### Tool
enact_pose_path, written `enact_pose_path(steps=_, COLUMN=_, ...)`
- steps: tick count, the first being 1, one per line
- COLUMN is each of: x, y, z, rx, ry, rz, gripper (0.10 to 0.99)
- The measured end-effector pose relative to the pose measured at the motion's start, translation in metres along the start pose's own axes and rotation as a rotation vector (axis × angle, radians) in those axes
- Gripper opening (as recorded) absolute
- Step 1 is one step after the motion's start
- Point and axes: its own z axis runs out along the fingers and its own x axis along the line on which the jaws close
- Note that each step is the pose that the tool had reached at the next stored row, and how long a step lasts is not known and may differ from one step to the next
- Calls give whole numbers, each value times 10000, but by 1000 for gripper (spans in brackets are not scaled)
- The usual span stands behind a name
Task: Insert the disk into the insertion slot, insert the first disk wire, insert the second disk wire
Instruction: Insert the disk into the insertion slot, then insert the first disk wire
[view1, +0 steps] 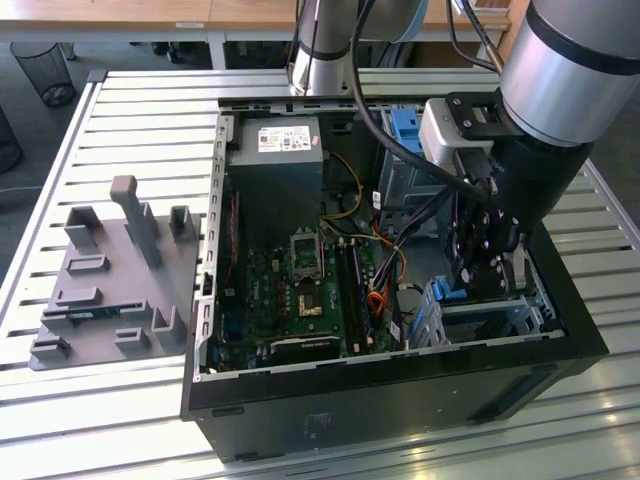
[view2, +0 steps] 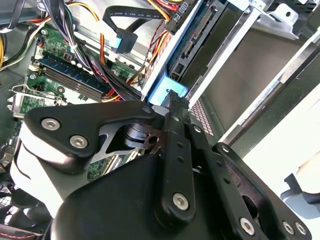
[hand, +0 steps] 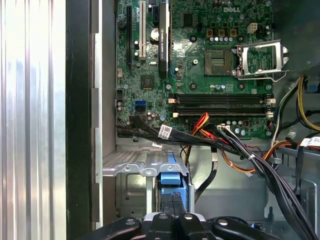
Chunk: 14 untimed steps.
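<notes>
My gripper (view1: 478, 285) reaches down into the open computer case at the corner near the exterior view's right. Its black fingers (hand: 173, 200) are shut together, with the tips against the end of the disk's blue carrier (hand: 172, 181). The disk (view2: 167, 92) lies in the insertion slot (hand: 131, 165), a low silver cage (view1: 490, 318), and its connector edge (view2: 197, 35) faces the motherboard. A loose black wire with a blue plug (view2: 122, 40) hangs just beside that edge. I cannot tell whether the fingertips pinch the carrier or only touch it.
Cable bundles (hand: 240, 150) cross between the motherboard (view1: 300, 290) and the cage. A taller grey bay with a blue tab (view1: 405, 130) stands at the back of the case, next to the power supply (view1: 275, 145). A grey fixture (view1: 115, 280) sits on the slatted table at the exterior view's left.
</notes>
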Motion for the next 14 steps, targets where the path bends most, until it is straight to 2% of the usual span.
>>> enact_pose_path(steps=7, x=0, y=0, z=-14, rx=0, ry=2, rz=0, gripper=106)
enact_pose_path(steps=14, x=-1, y=0, z=-61, rx=-1, ry=-19, rz=0, gripper=106)
